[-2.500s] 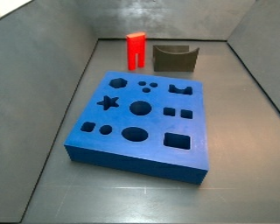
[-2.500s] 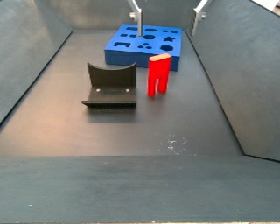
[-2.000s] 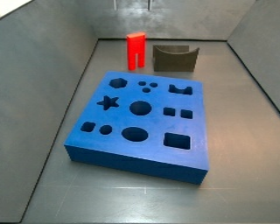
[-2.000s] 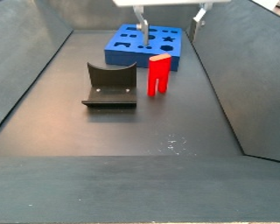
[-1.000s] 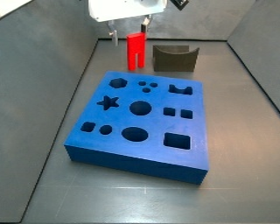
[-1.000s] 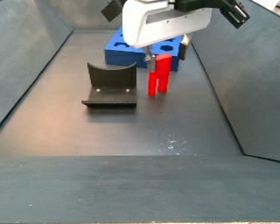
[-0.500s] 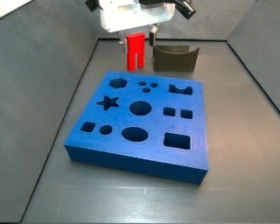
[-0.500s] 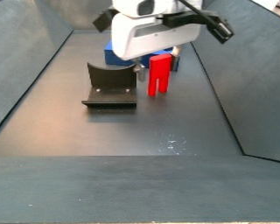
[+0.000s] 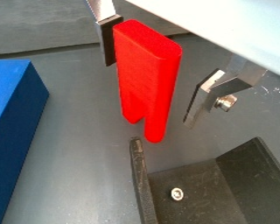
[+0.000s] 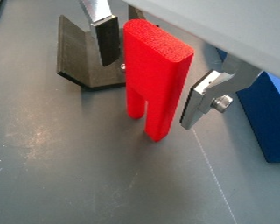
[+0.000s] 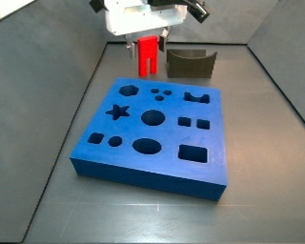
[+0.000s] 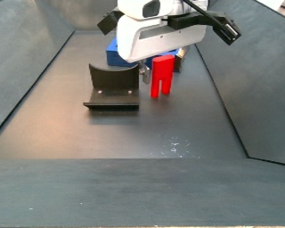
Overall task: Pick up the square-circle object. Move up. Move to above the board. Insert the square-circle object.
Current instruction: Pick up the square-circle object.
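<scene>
Gripper point(image 9: 154, 70) open astride square-circle object point(image 9: 147, 83)

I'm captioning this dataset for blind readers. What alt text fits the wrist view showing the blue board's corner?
The gripper straddles the upright red square-circle object, its silver fingers open on either side and not visibly touching it. A corner of the blue board and part of the dark grey holder sit nearby.
</scene>
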Robot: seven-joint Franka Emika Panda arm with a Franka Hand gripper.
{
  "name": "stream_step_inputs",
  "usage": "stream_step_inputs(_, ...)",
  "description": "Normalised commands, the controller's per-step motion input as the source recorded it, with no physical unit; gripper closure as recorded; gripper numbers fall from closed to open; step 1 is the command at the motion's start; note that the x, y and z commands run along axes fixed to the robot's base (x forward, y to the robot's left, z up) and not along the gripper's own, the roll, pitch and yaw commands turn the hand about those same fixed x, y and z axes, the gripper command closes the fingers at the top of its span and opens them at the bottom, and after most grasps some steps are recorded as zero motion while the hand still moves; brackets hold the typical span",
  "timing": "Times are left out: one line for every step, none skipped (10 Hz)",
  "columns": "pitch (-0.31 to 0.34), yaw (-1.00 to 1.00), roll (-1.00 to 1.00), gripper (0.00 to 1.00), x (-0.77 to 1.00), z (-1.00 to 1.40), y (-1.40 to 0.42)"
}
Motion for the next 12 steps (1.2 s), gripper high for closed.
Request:
stream_step_inputs(0.0, 0.0, 0.0, 1.0, 0.0, 0.0, 0.0)
stream_step_inputs(0.0, 0.0, 0.0, 1.0, 0.0, 0.0, 0.0)
stream_step_inputs(0.0, 0.0, 0.0, 1.0, 0.0, 0.0, 0.0)
stream_step_inputs(0.0, 0.0, 0.0, 1.0, 0.0, 0.0, 0.0)
stream_step_inputs(0.0, 0.0, 0.0, 1.0, 0.0, 0.0, 0.0)
stream_step_inputs(0.0, 0.0, 0.0, 1.0, 0.0, 0.0, 0.0)
stream_step_inputs(0.0, 0.0, 0.0, 1.0, 0.0, 0.0, 0.0)
stream_step_inputs(0.0, 0.0, 0.0, 1.0, 0.0, 0.0, 0.0)
stream_step_inputs(0.0, 0.0, 0.0, 1.0, 0.0, 0.0, 0.0)
stream_step_inputs(0.0, 0.0, 0.0, 1.0, 0.0, 0.0, 0.0)
stream_step_inputs(0.0, 0.0, 0.0, 1.0, 0.0, 0.0, 0.0)
stream_step_inputs(0.0, 0.0, 0.0, 1.0, 0.0, 0.0, 0.0)
